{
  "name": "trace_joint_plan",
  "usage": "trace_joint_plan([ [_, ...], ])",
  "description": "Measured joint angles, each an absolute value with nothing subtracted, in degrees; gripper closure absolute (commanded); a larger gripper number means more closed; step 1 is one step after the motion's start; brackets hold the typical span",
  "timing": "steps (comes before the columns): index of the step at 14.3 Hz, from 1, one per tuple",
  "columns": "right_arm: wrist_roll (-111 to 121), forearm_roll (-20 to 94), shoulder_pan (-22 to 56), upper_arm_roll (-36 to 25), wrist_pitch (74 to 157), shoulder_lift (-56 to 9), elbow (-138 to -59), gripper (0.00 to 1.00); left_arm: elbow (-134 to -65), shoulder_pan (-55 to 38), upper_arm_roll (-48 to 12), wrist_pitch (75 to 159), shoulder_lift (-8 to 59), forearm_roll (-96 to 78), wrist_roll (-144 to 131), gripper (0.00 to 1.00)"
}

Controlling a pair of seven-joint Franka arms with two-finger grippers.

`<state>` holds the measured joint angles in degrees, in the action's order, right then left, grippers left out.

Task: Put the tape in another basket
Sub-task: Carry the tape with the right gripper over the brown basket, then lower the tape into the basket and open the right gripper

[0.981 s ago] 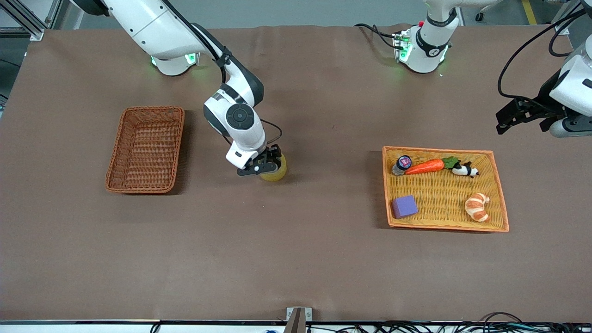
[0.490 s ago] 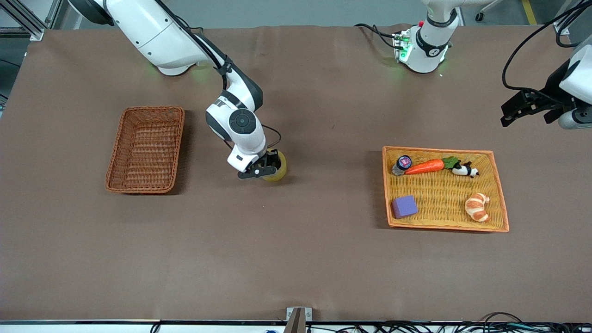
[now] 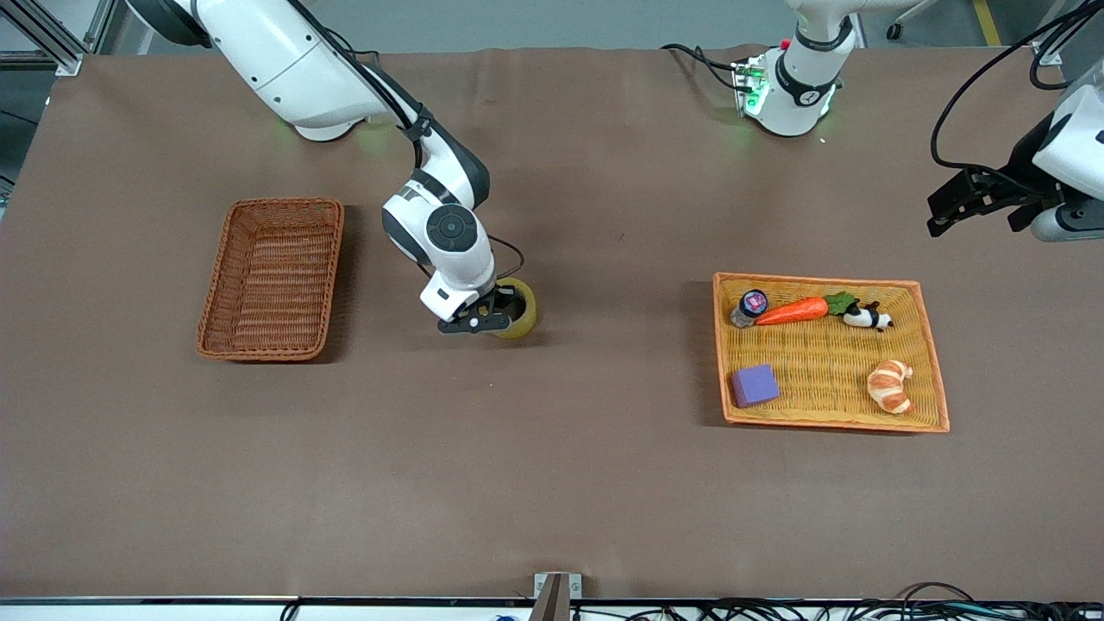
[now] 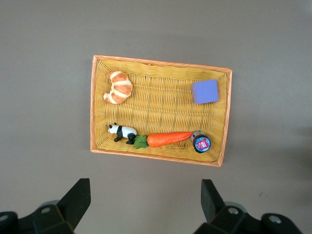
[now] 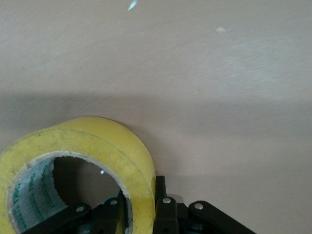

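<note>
The tape (image 3: pixel 521 312), a yellowish ring with a grey core, is gripped by my right gripper (image 3: pixel 498 312) near the middle of the table, at or just above the cloth. In the right wrist view one finger sits inside the ring and one outside, pinching the tape's wall (image 5: pixel 122 161). The reddish-brown wicker basket (image 3: pixel 272 278) stands empty toward the right arm's end. My left gripper (image 3: pixel 966 203) is open and empty, up in the air at the left arm's end, waiting; its fingers (image 4: pixel 73 202) spread wide.
A flat yellow-orange woven tray (image 3: pixel 923 362) toward the left arm's end holds a carrot (image 3: pixel 792 310), a small bottle (image 3: pixel 749 306), a panda toy (image 3: pixel 865 316), a croissant (image 3: pixel 890 385) and a purple block (image 3: pixel 755 385). It also shows in the left wrist view (image 4: pixel 97 107).
My right gripper has come down and closed on the tape's wall, and shifted slightly. My left gripper has drifted a little at the table's end.
</note>
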<state>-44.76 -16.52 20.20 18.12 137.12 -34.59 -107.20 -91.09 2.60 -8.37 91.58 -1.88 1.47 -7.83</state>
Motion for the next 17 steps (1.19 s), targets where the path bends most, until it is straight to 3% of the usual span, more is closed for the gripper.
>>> trace_joint_plan([
  [6,-32.4,-12.9,10.7,17.5,115.0,-18.8,-104.3,1.0,-91.1,2.6,-8.4,91.6,-1.9,1.5,-7.8,0.0],
  [9,-16.7,-8.9,9.2,8.9,109.0,-11.4,-106.5,1.0,-91.1,2.6,-8.5,91.6,-1.9,1.5,-7.8,0.0],
  [13,0.0,-8.1,8.7,-2.7,111.1,-4.9,-116.5,1.0,-91.2,2.6,-8.5,91.6,-1.9,1.5,-7.8,0.0],
  [17,8.3,-8.0,8.6,-9.1,123.2,-1.3,-130.1,0.99,-91.2,2.6,-8.5,91.6,-1.9,1.5,-7.8,0.0],
])
